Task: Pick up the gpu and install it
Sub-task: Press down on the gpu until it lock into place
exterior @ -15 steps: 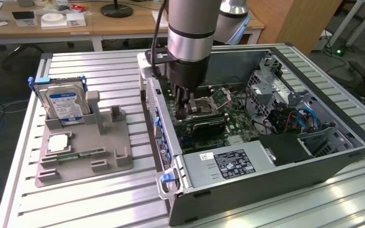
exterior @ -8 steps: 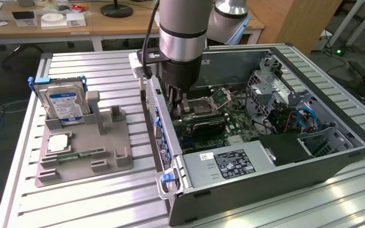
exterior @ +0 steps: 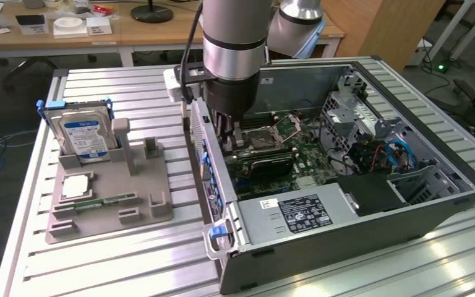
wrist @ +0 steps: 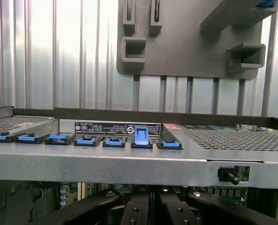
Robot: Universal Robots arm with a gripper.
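Install step: the closed claw [exterior: 225,133] is down inside the computer case [exterior: 402,213], apparently seating the gpu; pressing it home calls for straight downward alignment.

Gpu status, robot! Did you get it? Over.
Gripper shut, low inside the computer case, beside its rear wall. Gpu: cannot tell if held. One blue clip raised on that wall.

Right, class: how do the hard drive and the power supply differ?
The hard drive stands upright; the power supply lies flat. The hard drive sits in the grey tray on the table; the power supply sits inside the case. The hard drive's label is blue and white; the power supply's is black. Both are silvery metal boxes.
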